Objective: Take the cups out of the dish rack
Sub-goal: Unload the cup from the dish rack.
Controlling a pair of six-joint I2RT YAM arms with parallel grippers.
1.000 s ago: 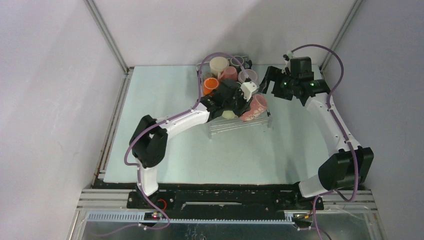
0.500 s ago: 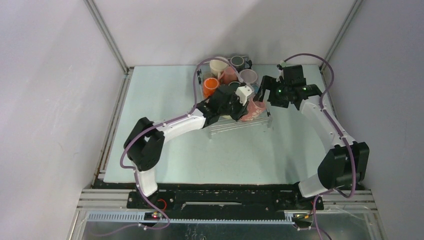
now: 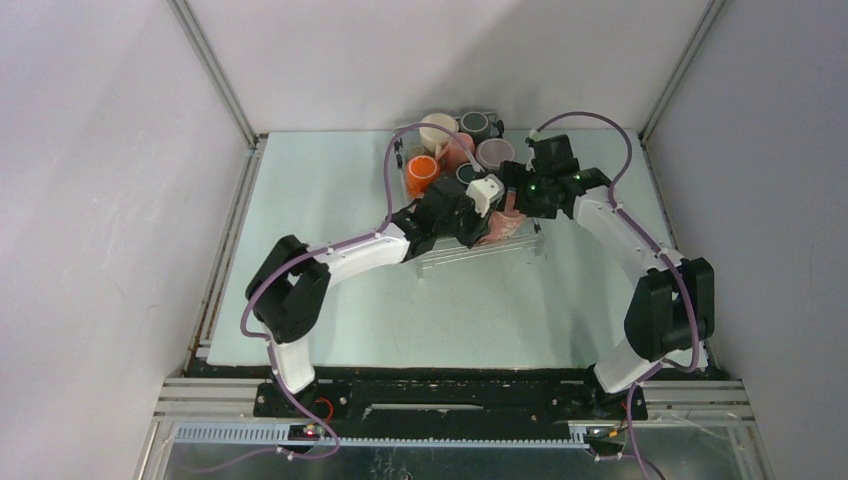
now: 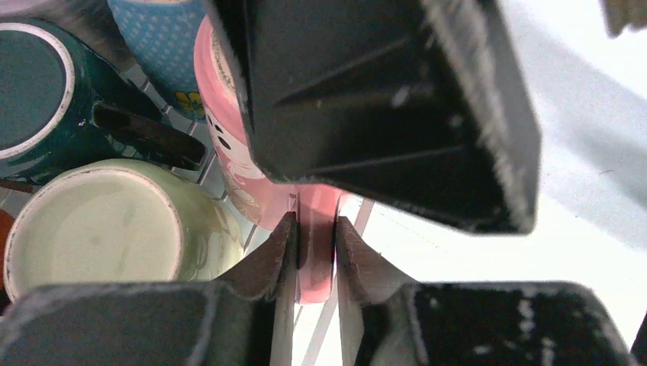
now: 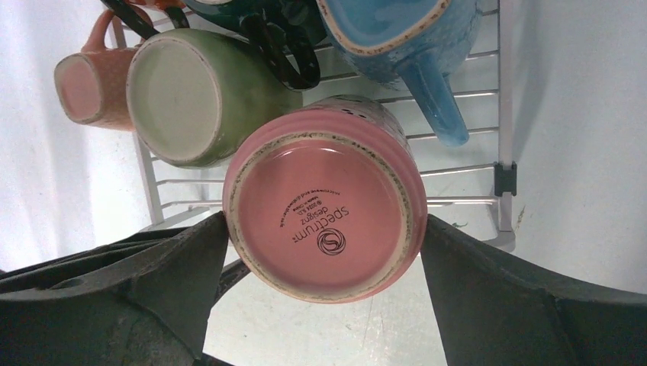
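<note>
Pink mug [image 5: 324,217] between right gripper [image 5: 320,229] fingers [image 5: 179,278] (left gripper [image 4: 314,244] pinching handle [image 4: 315,263]).

Mixed-colour cups [image 3: 421,172] crowd the wire dish rack [image 3: 470,255], the pink cup [image 5: 328,221] tipped, stamped base showing.

Your table [image 3: 330,290], a pale green sheet seen from above, carrying one thing directly on it, the clear wire-ribbed dish rack [image 3: 478,252], sitting toward the far edge, about midway across, turned slightly askew to the table's edges
</note>
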